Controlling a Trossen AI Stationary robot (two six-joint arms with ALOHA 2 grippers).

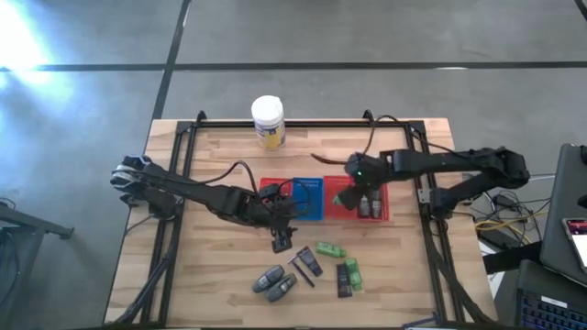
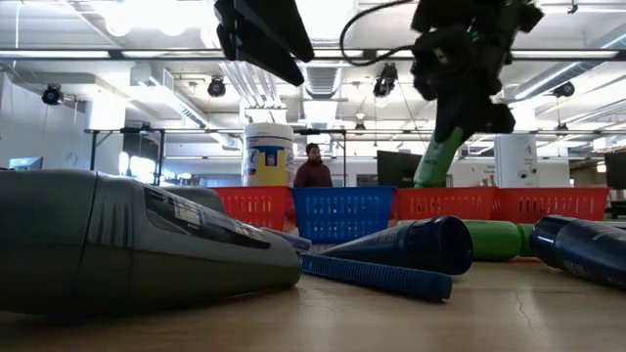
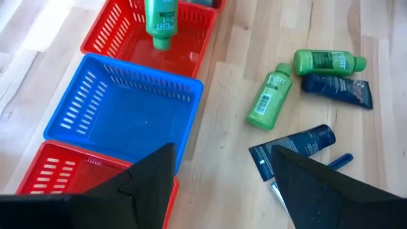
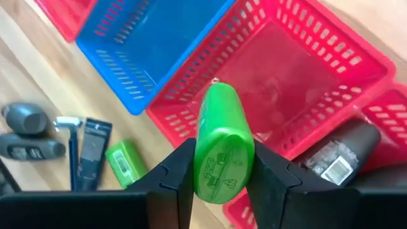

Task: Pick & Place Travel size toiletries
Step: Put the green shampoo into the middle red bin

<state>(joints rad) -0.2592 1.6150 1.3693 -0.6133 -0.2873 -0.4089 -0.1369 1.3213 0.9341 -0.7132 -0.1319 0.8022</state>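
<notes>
The right hand (image 4: 218,168) grips a green bottle (image 4: 220,143) above the middle red basket (image 4: 331,63); the left hand (image 3: 219,175) hangs open and empty over the table by the blue basket (image 3: 121,105).

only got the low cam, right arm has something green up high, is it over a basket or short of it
observer: it's over one. The right gripper holds a green bottle cap-down above a red basket with nothing in it.
operator: ok and that blue one in the middle, anything inside
observer: no, the blue basket is bare inside. Grey bottles lie in the basket next to the red one.
operator: where's the left arm, i just see a dark shape up top
observer: the left gripper hangs over the table by the blue basket's front edge, fingers apart with nothing between them.
</notes>
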